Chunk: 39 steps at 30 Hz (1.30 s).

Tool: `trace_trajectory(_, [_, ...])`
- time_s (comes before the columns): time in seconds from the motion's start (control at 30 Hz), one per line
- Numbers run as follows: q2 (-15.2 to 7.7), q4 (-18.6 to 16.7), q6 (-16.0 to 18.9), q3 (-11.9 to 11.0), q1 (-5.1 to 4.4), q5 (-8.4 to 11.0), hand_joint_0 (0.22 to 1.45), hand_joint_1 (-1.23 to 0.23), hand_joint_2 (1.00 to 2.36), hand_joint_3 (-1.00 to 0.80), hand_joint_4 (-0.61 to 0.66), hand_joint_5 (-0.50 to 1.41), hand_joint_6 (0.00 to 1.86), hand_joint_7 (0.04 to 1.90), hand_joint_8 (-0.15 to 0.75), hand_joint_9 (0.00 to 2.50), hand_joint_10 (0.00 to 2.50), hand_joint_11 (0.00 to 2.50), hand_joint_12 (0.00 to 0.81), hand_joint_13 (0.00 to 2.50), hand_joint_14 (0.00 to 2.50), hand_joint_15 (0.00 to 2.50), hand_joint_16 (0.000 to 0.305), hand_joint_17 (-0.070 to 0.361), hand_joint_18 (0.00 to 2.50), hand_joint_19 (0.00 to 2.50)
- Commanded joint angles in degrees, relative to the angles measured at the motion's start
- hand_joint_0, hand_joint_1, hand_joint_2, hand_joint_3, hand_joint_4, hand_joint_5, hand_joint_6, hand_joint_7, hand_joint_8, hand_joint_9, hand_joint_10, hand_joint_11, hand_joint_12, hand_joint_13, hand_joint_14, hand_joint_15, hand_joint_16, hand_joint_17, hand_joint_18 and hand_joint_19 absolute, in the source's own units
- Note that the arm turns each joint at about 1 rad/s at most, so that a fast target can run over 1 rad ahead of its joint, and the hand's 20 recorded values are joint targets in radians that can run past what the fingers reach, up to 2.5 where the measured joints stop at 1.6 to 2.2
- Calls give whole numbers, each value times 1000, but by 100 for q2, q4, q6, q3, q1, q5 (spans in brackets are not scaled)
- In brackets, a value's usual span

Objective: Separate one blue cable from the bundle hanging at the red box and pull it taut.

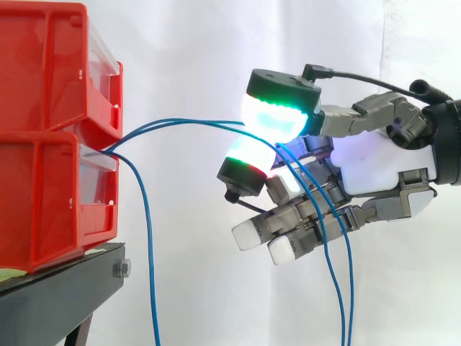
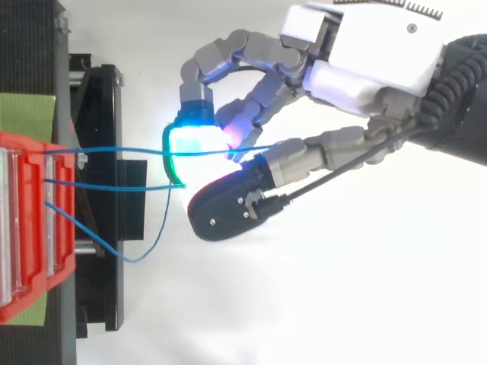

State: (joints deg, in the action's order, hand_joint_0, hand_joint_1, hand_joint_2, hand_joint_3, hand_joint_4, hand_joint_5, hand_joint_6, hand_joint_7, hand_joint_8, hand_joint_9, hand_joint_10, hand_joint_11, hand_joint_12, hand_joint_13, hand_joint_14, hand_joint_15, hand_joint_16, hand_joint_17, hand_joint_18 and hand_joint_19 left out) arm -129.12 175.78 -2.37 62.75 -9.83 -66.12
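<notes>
Two glowing pads of the hand were noted pinched on blue cable. Two strands appeared caught between them, though one may only have lain against a pad's edge. Past the pinch both drooped slack across the lower fingers. Toward the box they ran nearly level. A third strand hung free beside it. The cable was judged light, limp and slippery, and best taken singly nearer the box, where the strands lay apart.
</notes>
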Motion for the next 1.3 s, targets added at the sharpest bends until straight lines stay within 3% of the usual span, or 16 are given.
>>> trace_trajectory(0.0, [1, 0, 9, 0, -1, 3, 525, -1005, 1000, -500, 126, -141, 927, 1140, 341, 1066, 18, 704, 345, 716, 11, 333, 43, 97, 696, 410])
trace_trajectory(0.2, [1, 0, 17, 0, 16, -24, 398, -988, 1000, -500, 156, -152, 916, 1013, 368, 1055, 15, 684, 388, 704, 10, 319, 53, 119, 716, 393])
trace_trajectory(0.27, [1, 9, 17, 0, 25, -24, 388, -770, 1000, -500, 179, -148, 897, 900, 390, 1089, 12, 674, 409, 733, 9, 313, 56, 126, 750, 408])
trace_trajectory(0.43, [1, 17, 17, 0, 34, -33, 483, -506, 1000, -500, 158, -136, 848, 927, 372, 1124, 16, 654, 374, 744, 11, 328, 48, 109, 721, 441])
trace_trajectory(0.47, [1, 17, 17, 0, 43, -33, 547, -443, 1000, -500, 133, -132, 832, 947, 355, 1121, 15, 661, 351, 731, 11, 337, 44, 99, 687, 472])
trace_trajectory(0.57, [1, 17, 17, 0, 43, -33, 607, -470, 1002, -486, 120, -133, 828, 982, 351, 1142, 18, 662, 343, 738, 12, 344, 42, 95, 681, 481])
trace_trajectory(0.7, [1, 17, 17, 0, 52, -33, 609, -520, 1010, -390, 114, -136, 829, 1084, 360, 1138, 16, 674, 347, 739, 12, 346, 43, 96, 680, 483])
trace_trajectory(0.9, [1, 17, 17, 0, 52, -33, 599, -622, 1015, -309, 160, -161, 884, 1083, 357, 1098, 18, 706, 352, 738, 12, 352, 43, 97, 673, 483])
trace_trajectory(1.0, [9, 17, 17, 0, 43, -33, 604, -629, 1015, -322, 168, -164, 895, 1052, 361, 1099, 20, 705, 352, 739, 12, 353, 43, 97, 675, 474])
trace_trajectory(1.1, [1, 17, 17, 0, 43, -33, 576, -644, 1001, -485, 174, -172, 902, 1004, 365, 1103, 20, 719, 355, 753, 12, 360, 44, 98, 686, 480])
trace_trajectory(1.27, [1, 17, 17, 0, 52, -33, 532, -628, 1000, -500, 182, -175, 902, 958, 376, 1123, 15, 719, 365, 791, 13, 362, 46, 103, 716, 467])
